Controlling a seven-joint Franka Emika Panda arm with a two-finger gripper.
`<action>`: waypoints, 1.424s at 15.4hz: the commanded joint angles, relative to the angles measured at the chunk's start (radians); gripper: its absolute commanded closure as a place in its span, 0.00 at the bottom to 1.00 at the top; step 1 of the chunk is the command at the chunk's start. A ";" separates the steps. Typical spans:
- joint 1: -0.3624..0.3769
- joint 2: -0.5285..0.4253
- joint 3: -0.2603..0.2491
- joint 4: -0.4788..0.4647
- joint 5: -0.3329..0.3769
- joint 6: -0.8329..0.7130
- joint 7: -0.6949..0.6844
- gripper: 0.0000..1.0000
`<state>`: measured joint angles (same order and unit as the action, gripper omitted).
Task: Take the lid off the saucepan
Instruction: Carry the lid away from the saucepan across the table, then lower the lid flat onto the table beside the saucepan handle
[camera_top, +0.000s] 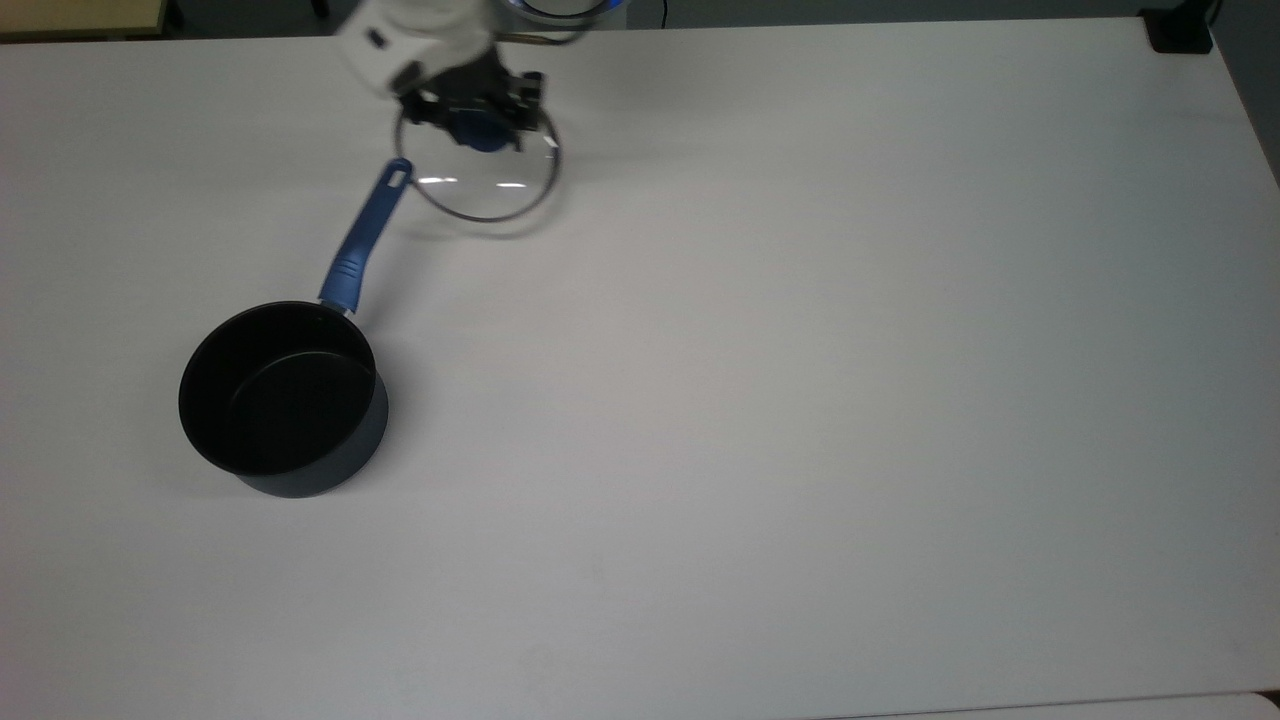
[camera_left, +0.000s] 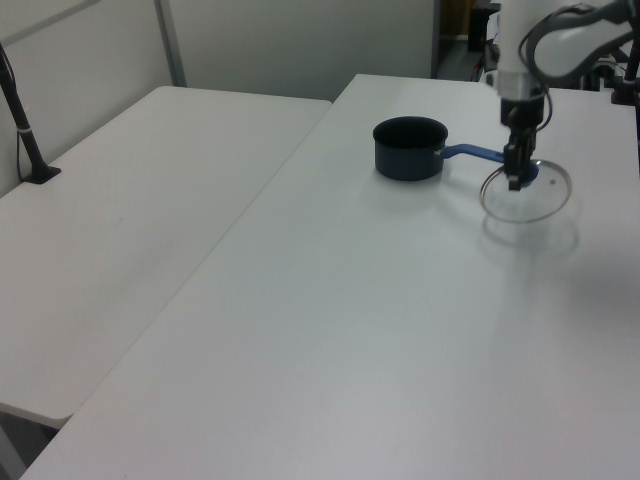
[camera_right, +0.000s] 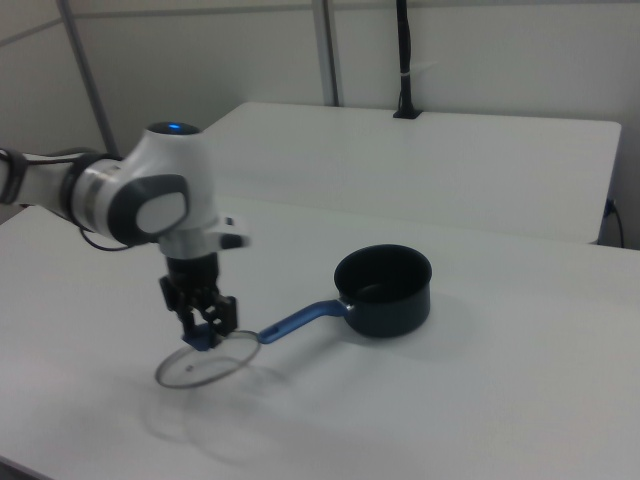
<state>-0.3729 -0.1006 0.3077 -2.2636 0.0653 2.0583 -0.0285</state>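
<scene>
The saucepan (camera_top: 283, 400) stands upright and uncovered on the white table (camera_top: 800, 400), its black inside fully exposed; taken here as the reference point. Its blue handle (camera_top: 365, 232) runs from the pan rim up and to the top view's right, slotted end farthest from the pot. The lid (camera_top: 478, 170) is off the pan and sits well apart from the pot body, just beyond the tip of the handle: in the top view its steel rim lies right beside the slotted end, on the top view's right of it. In the right view the lid (camera_right: 203, 364) is at the far end of the handle from the pot, toward the right view's left, and a faint shadow lies on the table below and apart from it, so the lid is raised off the surface, slightly tilted. In the left view the lid (camera_left: 526, 193) lies on the left view's right of the handle tip, again with its shadow offset below it. The gripper (camera_top: 478, 128) is directly over the lid's centre, fingers clamped on the blue knob (camera_top: 482, 136), carrying the lid by it. In the right view the gripper (camera_right: 206, 326) points straight down, with the white arm (camera_right: 140, 198) above it, away from the pot.
</scene>
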 joint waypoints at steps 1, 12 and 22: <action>0.025 0.063 0.097 0.087 0.010 0.002 0.281 0.68; 0.114 0.254 0.100 0.159 -0.064 0.154 0.470 0.67; 0.086 0.315 0.093 0.156 -0.245 0.137 0.464 0.00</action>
<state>-0.2836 0.1732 0.4122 -2.1142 -0.1350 2.1983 0.4156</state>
